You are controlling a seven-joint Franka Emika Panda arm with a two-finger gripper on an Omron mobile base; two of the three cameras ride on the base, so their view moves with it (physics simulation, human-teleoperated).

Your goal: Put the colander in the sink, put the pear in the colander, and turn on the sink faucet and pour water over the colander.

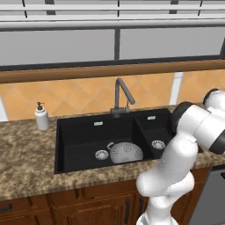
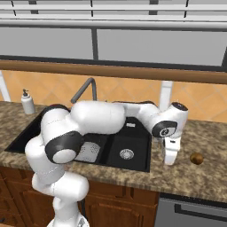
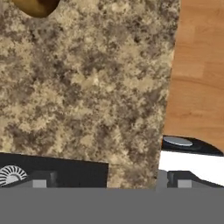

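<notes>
One colander [image 1: 126, 153], in the wide basin of the black double sink [image 1: 79, 132], beside a drain. One pear [image 2: 196, 158], on the granite counter [image 2: 195, 177] right of the sink. One faucet [image 1: 121, 94]. One soap dispenser [image 1: 41, 117]. Gripper [image 2: 170, 160] beside the pear, jaws apart, empty.

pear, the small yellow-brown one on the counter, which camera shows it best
The right base view: the small rounded yellow-brown pear sits whole on the speckled granite counter, right of the black sink and apart from the open gripper. The hand view catches just its lower part, cut off at the top edge.
</notes>
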